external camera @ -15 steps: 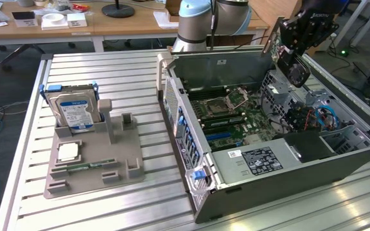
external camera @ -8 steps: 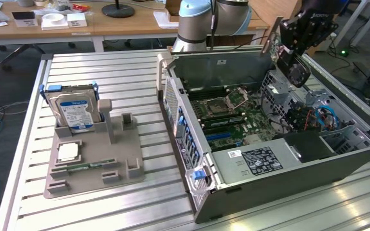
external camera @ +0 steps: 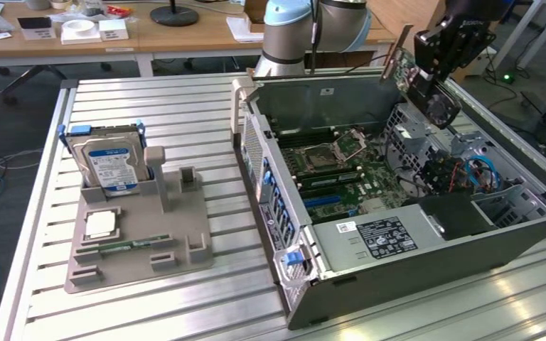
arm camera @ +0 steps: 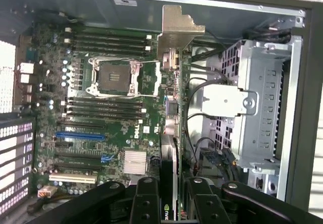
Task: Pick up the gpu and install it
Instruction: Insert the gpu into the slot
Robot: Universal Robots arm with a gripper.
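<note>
Exterior view: slatted metal bench carrying an open computer case toward the exterior view's right and a grey holder toward its left, the two well apart. Inside the case, lying flat, a green motherboard, with a metal drive cage beside it. Standing upright in the holder's rear slot, a silver hard drive with a blue label. Above the far corner of the case, clear of the motherboard, the gpu, tilted, bracket end uppermost. Gripped there by the black end effector, hanging from the arm over the case. Lower on the holder, lying flat, a square processor chip and, just beside it, a narrow green memory stick.

Wrist view: looking down into the case onto the motherboard and drive cage. Seen edge-on down the middle, the gpu, its silver bracket at the far end, hovering between the board's slots and the cage, not seated. End effector closed narrow on the card, one finger against each face. Beside the card on the board, an open processor socket, a blue slot and a small silver heatsink.
</note>
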